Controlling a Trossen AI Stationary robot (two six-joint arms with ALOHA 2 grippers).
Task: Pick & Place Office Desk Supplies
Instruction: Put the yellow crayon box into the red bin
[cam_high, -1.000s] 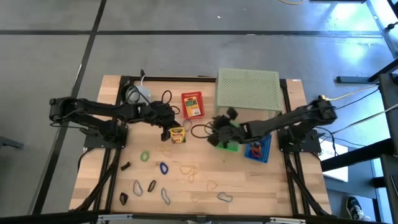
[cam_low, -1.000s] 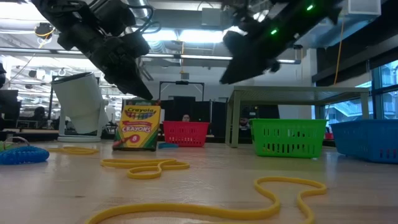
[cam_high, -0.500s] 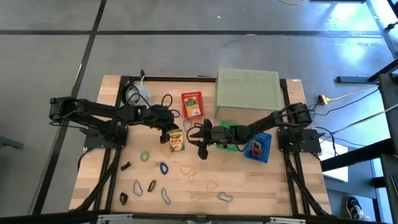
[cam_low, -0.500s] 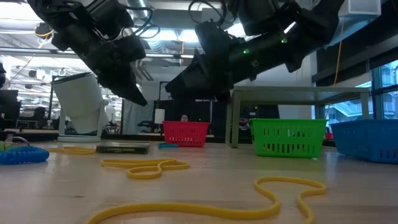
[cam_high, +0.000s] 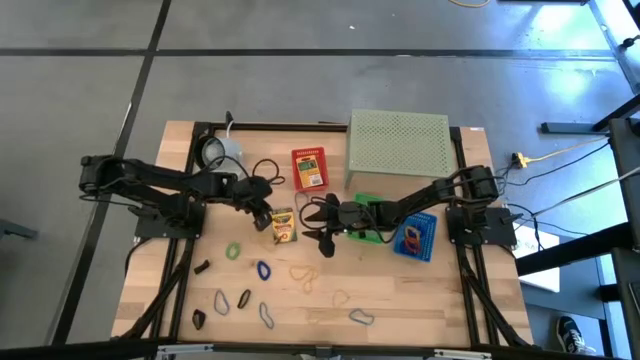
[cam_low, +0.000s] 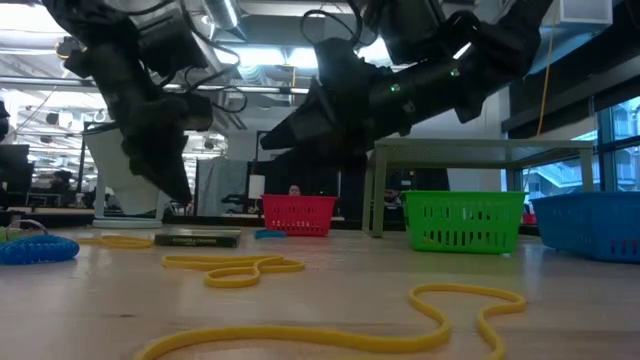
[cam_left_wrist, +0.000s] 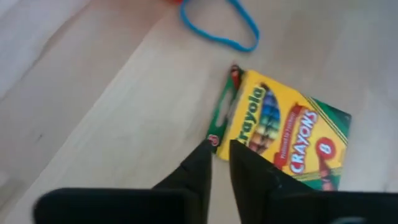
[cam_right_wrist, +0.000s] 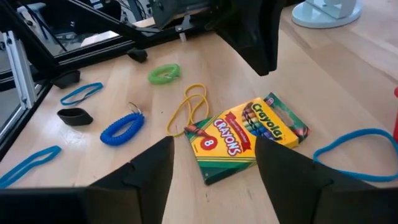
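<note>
Crayon box (cam_high: 283, 227) lies flat at bench (cam_high: 440, 290) centre. Left hand (cam_high: 262, 212), fingers nearly closed, grasps nothing, just upper left of it. Right hand (cam_high: 318, 214), released wide, sits beside its right.

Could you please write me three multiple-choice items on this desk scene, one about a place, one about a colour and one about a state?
1. Where is the crayon box?
A. flat on the table between the two claws
B. inside the green basket
C. on the perforated stand

2. What colour is the coiled loop near the box in the right wrist view?
A. blue
B. white
C. pink

3. How does the right claw stand?
A. shut on the box
B. open, with the box lying free beyond its fingers
C. shut on a clip

Answers:
1 A, the high view shows it lying on bare wood between the claws.
2 A, its coils are blue.
3 B, a wide gap separates its fingers and nothing is between them.
</note>
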